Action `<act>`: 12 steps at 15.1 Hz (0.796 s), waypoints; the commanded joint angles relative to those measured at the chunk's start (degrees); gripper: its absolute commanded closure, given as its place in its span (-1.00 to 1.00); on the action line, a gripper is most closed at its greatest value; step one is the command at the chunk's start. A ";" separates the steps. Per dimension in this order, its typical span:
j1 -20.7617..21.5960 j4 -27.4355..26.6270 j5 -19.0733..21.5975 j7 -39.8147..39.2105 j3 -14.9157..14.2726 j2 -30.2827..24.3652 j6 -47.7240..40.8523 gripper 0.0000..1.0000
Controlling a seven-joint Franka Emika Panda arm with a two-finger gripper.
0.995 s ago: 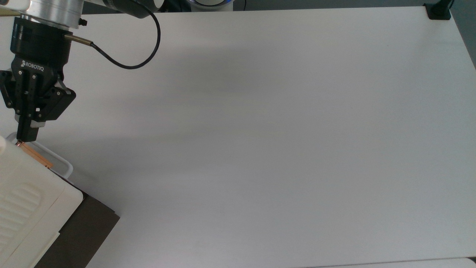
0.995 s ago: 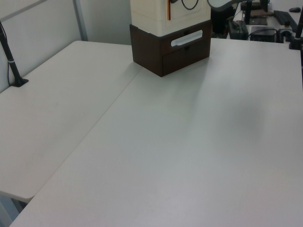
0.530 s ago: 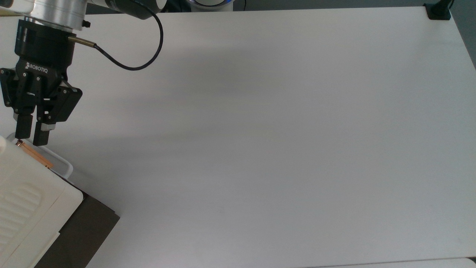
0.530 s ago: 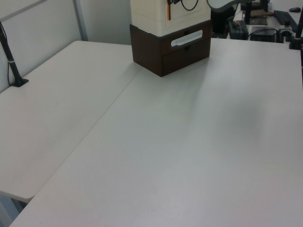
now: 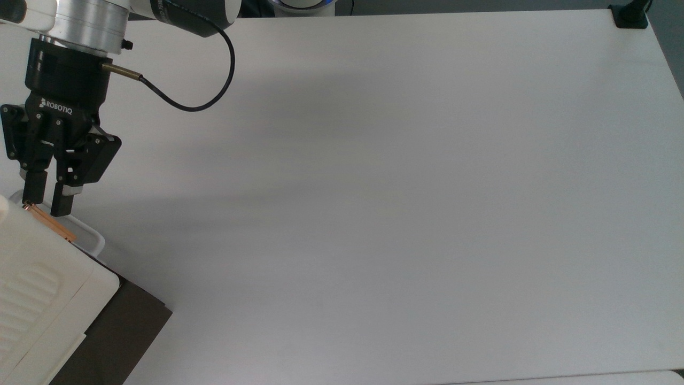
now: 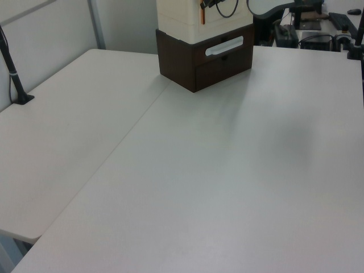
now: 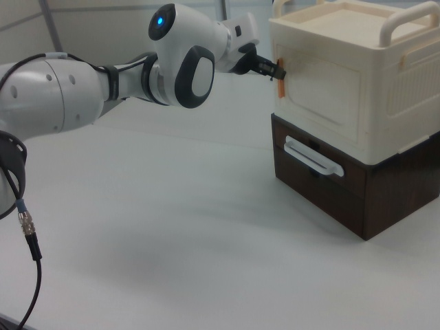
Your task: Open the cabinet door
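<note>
since 1 s ago the gripper (image 5: 47, 202) has spread, fingers now flanking the handle (image 5: 51, 222) on the door (image 7: 322, 88); judgement: pinch squarely, then pull along the hinge arc.

Cream over dark brown — on a white table (image 5: 374, 187)

The cabinet door (image 7: 320, 86) is cream, its handle (image 7: 280, 77) copper-orange; the base (image 7: 344, 196) dark brown; the gripper (image 5: 47, 200) black.
</note>
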 commanded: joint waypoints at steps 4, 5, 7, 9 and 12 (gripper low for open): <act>0.69 1.51 -2.17 1.67 -1.73 2.00 1.63 -0.09; 0.69 1.51 -3.31 1.76 -1.73 2.09 1.63 -0.09; 0.51 1.51 -3.58 1.85 -1.73 2.18 1.63 -0.06; 0.34 1.51 -3.58 1.85 -2.08 2.27 1.71 0.01; 0.34 1.51 -3.67 1.85 -2.52 2.27 1.80 0.16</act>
